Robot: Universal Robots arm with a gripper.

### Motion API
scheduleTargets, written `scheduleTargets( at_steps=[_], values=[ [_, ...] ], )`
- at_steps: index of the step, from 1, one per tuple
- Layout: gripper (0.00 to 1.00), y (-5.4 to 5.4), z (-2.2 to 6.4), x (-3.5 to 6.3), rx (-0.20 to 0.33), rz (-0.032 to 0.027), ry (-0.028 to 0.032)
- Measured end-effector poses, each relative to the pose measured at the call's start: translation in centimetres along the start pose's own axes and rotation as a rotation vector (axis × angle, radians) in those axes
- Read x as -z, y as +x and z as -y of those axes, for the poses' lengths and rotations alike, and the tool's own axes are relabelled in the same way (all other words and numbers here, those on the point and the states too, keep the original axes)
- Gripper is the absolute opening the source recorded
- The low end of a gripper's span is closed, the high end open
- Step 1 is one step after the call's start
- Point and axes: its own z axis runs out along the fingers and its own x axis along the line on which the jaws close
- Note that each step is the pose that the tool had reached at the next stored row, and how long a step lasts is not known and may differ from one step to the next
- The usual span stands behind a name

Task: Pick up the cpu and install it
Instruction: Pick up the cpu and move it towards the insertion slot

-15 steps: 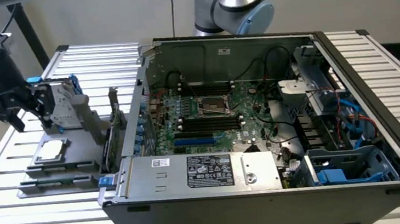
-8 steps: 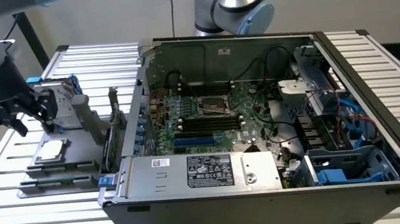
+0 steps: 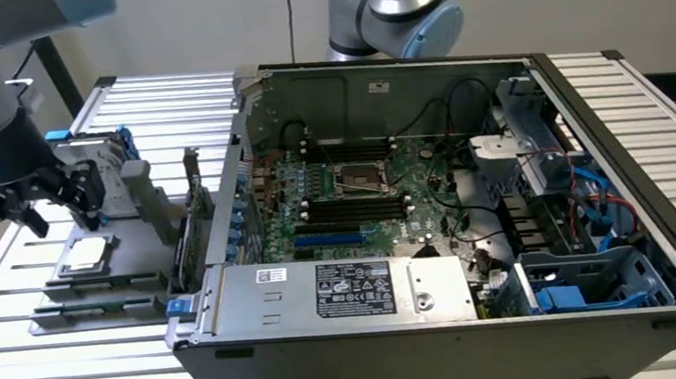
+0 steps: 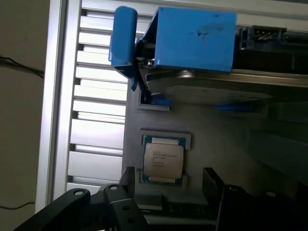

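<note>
I am at the pick-up step: my pincer hangs just above the cpu, jaws spread wide and holding nothing. The cpu lies flat, metal top up, in a grey holder on the exterior view's left. It is well apart from the bare socket inside the open computer case. I judge that taking it calls for coming straight down with a finger at either edge, square to the chip, without knocking the holder's lip. The surface is slatted aluminium, and a blue-bracketed drive stands just beside the holder. Behind are a pale wall and another arm.
</note>
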Motion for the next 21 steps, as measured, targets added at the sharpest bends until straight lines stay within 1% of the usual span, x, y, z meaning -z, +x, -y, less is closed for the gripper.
scheduleTargets(
  at_steps=[13,19,21],
  values=[
    [0.67,0.0,0.07,-2.37,-0.011,0.0002,0.0000],
    [0.67,0.0,0.32,-3.46,-0.016,0.0003,-0.0001],
    [0.67,-0.1,0.47,-3.76,-0.018,-0.0015,-0.0002]
  ],
)
